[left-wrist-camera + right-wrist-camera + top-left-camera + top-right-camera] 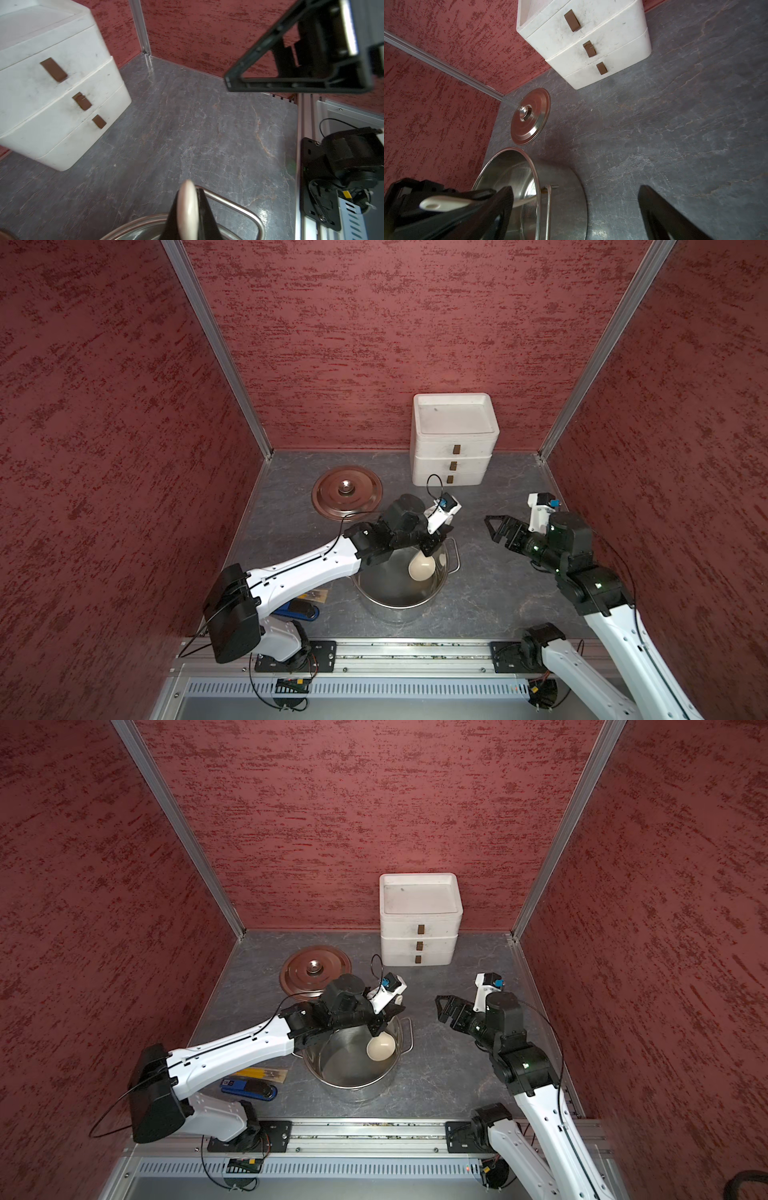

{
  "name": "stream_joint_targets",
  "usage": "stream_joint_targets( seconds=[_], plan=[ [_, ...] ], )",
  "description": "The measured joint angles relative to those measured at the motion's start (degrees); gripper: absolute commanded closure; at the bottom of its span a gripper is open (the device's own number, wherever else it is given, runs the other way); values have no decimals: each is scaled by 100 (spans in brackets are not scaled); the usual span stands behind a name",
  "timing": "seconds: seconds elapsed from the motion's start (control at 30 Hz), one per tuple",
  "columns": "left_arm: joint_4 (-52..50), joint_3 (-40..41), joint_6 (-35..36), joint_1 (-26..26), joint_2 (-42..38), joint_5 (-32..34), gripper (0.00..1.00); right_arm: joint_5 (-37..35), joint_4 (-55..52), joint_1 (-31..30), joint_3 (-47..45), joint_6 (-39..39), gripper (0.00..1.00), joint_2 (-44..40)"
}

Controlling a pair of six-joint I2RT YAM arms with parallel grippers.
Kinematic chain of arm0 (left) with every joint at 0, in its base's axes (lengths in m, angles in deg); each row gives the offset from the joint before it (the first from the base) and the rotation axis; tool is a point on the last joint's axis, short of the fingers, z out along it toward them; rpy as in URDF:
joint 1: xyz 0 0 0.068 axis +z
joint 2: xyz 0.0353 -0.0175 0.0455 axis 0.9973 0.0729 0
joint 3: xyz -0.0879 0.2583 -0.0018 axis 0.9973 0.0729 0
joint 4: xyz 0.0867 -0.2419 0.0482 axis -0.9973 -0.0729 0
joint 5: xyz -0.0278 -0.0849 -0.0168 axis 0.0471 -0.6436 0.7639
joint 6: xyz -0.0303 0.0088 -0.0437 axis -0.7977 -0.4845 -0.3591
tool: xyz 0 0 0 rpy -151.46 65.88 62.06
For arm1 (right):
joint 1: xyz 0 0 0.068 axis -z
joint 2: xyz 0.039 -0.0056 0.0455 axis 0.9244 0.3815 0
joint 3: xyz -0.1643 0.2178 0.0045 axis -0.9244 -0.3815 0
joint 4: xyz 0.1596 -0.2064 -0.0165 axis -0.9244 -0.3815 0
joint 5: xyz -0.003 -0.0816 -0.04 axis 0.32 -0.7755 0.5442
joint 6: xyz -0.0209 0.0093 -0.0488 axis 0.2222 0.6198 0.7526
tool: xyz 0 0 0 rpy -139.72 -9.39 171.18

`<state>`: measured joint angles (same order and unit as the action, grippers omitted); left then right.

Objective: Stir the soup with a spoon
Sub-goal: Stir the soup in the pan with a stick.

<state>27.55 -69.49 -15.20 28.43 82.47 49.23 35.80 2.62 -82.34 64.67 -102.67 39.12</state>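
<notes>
My left gripper (432, 545) (380, 1027) (188, 195) is shut on the cream-white spoon (422, 568) (380, 1046) (187, 207). It holds the spoon over the right half of the steel pot (395, 608) (353, 1088) (135, 226) (560, 187), the oval bowl hanging down inside. In the right wrist view the handle's end with its hole (442, 203) sticks out of the left gripper. I cannot make out soup; the pot's inside shows shiny steel. My right gripper (492, 526) (442, 1006) (575, 188) hovers open and empty to the right of the pot.
The pot's lid (347, 493) (316, 971) (529, 116) lies flat behind the pot on the left. A white three-drawer box (455, 439) (419, 919) (52, 93) (591, 41) stands against the back wall. A blue-and-black tool (249, 1088) and a yellow-brown packet (262, 1074) lie under the left arm.
</notes>
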Motion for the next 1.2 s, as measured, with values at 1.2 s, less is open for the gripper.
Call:
stream_joint_targets(
  seconds=[1.2],
  plan=[
    [-1919, 1840, -1268, 245, -3287, 2297, 100, 293, 323, 0, -216, -17, 1, 474]
  ],
)
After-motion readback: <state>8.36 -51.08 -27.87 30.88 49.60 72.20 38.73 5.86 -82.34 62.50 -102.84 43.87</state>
